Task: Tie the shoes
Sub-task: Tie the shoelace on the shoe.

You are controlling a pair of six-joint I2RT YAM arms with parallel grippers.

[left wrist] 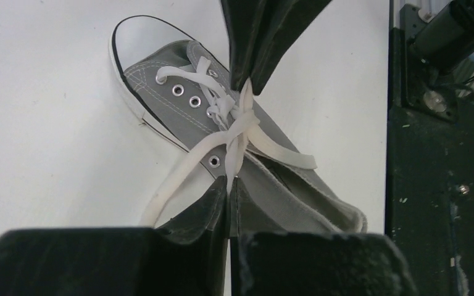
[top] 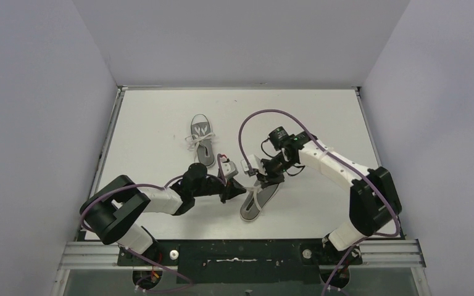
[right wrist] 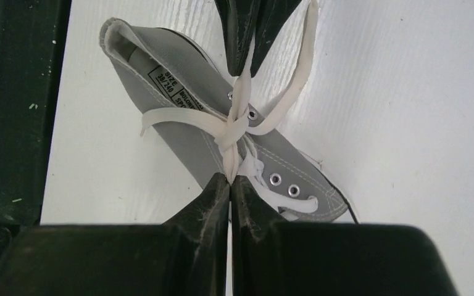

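Two grey shoes lie on the white table (top: 321,123). The near shoe (top: 254,206) sits between both grippers. In the left wrist view this shoe (left wrist: 160,92) shows its white laces (left wrist: 237,126) crossed and twisted together over the eyelets. My left gripper (left wrist: 229,182) is shut on one lace strand. Opposite it, my right gripper (left wrist: 247,80) is shut on the other end of the twist. The right wrist view shows the same shoe (right wrist: 185,145), with my right gripper (right wrist: 229,177) pinching the lace (right wrist: 231,132). The far shoe (top: 202,140) lies apart, its laces bunched over the tongue.
The black base rail (top: 234,253) runs along the near edge, close to the near shoe's heel. White walls enclose the table on the left, back and right. A purple cable (top: 253,120) loops above the right arm.
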